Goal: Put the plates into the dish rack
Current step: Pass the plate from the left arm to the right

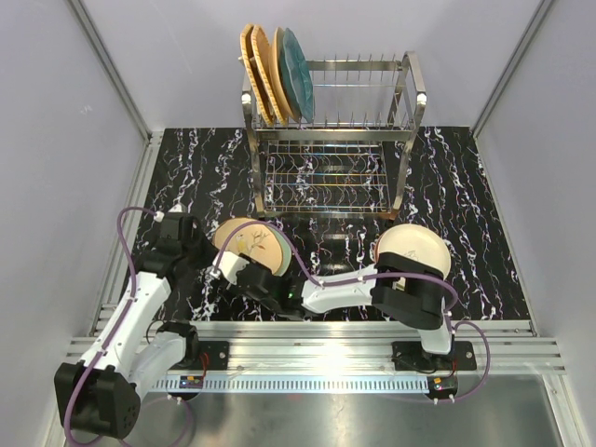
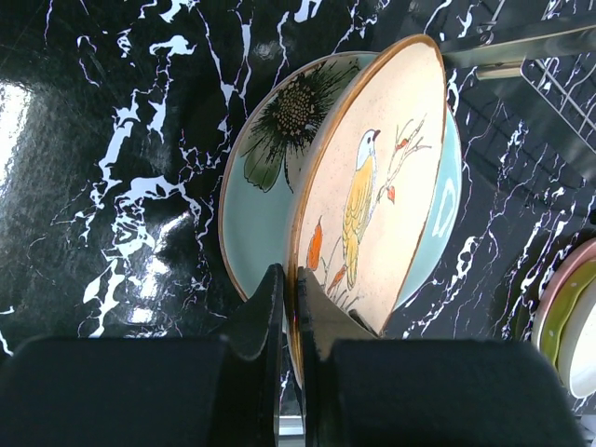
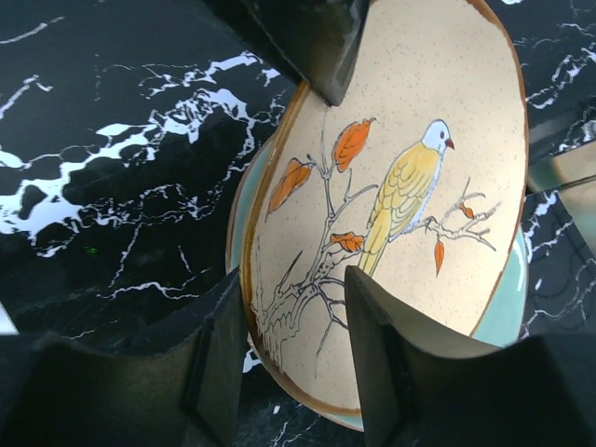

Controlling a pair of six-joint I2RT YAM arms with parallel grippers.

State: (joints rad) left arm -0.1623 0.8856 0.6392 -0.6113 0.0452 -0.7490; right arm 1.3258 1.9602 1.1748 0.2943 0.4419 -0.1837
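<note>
A cream bird-and-branch plate (image 1: pixel 253 244) is tilted up on edge over a pale teal flower plate (image 2: pixel 261 214) on the black marble table. My left gripper (image 2: pixel 289 279) is shut on the bird plate's (image 2: pixel 382 186) rim. My right gripper (image 3: pixel 293 289) is open, one finger on each side of the bird plate's (image 3: pixel 410 186) lower rim, not closed on it. In the top view the left gripper (image 1: pixel 214 250) and right gripper (image 1: pixel 244 270) meet at this plate. The dish rack (image 1: pixel 331 149) stands at the back and holds two orange woven plates (image 1: pixel 256 65) and a teal plate (image 1: pixel 298 70) at its left end.
A stack of plates with a cream one on top (image 1: pixel 413 250) lies at the right, beside the right arm's base; its pink and green edges show in the left wrist view (image 2: pixel 568 326). The rack's lower shelf (image 1: pixel 321 182) is bare. Grey walls close in on both sides.
</note>
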